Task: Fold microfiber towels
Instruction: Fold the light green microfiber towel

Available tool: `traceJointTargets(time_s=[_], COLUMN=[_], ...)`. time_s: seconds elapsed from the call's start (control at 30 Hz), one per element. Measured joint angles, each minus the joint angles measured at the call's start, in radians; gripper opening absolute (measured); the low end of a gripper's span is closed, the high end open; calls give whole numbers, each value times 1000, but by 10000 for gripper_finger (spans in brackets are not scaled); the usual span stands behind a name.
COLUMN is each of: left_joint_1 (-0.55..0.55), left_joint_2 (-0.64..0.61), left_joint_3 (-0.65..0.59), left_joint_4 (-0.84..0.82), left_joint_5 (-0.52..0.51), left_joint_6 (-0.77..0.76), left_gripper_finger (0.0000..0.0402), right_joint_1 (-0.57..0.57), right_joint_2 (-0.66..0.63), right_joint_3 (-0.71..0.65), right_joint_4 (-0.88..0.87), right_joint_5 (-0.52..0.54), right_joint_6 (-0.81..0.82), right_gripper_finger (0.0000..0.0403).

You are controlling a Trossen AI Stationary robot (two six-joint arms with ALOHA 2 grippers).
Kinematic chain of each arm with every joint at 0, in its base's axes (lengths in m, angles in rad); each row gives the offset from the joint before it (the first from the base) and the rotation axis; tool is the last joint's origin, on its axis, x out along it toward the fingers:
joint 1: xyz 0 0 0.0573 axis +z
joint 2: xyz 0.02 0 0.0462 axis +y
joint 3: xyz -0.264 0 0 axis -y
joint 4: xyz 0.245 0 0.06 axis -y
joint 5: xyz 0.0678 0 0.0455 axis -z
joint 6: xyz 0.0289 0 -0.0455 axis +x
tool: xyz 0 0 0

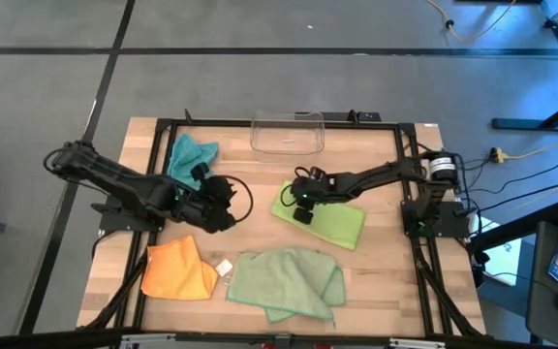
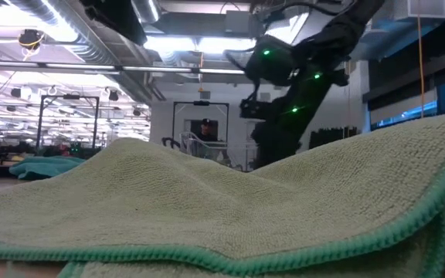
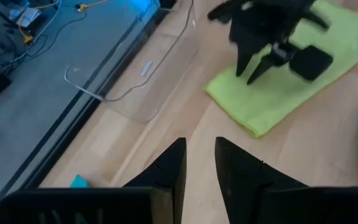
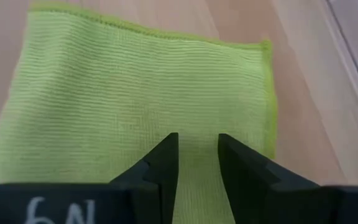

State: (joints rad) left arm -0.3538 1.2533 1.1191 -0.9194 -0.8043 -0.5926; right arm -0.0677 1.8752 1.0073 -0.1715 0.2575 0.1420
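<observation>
Four microfiber towels on the wooden surface [image 1: 395,281]: lime green towel [image 1: 329,219] folded mid-surface, pale sage towel [image 1: 287,281] in front, orange towel [image 1: 177,270] front-left, teal towel [image 1: 190,155] back-left. Over the lime one, right pincer [image 4: 197,163], fingers slightly apart, gripping nothing. Left pincer [image 3: 200,167] alike, above bare wood. One clear plastic bin [image 1: 287,133], empty, at the back.

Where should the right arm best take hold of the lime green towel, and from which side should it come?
Probably at a free corner or hem of the lime green towel, coming straight down from above. It lies flat on the table, already folded into a rectangle, so only its edges offer something to pinch. The right gripper hovers over its end nearer the left arm, fingers slightly apart and holding nothing.
</observation>
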Motion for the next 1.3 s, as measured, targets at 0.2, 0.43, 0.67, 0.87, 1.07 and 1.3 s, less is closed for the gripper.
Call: traceJointTargets(time_s=[0.2, 0.43, 0.67, 0.87, 1.07, 1.3], left_joint_1=[0, 0, 0, 0, 0, 0], left_joint_2=[11, 10, 10, 10, 10, 10], left_joint_3=[-1, -1, -1, -1, -1, -1], left_joint_4=[-17, -16, -15, -13, -11, -11], left_joint_5=[9, 13, 36, 48, 70, 70], left_joint_6=[0, 0, -1, -9, -11, -27], left_gripper_finger=[78, 78, 78, 78, 78, 78], right_joint_1=[0, 1, 1, 4, 39, 126], right_joint_2=[111, 182, 147, 58, -43, -210], right_joint_3=[146, 278, 382, 442, 433, 270], right_joint_4=[-29, -83, -269, -519, -726, -788], right_joint_5=[-95, -149, -149, -149, -146, -146], right_joint_6=[-134, -206, -193, -127, -38, 39], right_gripper_finger=[116, 116, 116, 116, 116, 116])
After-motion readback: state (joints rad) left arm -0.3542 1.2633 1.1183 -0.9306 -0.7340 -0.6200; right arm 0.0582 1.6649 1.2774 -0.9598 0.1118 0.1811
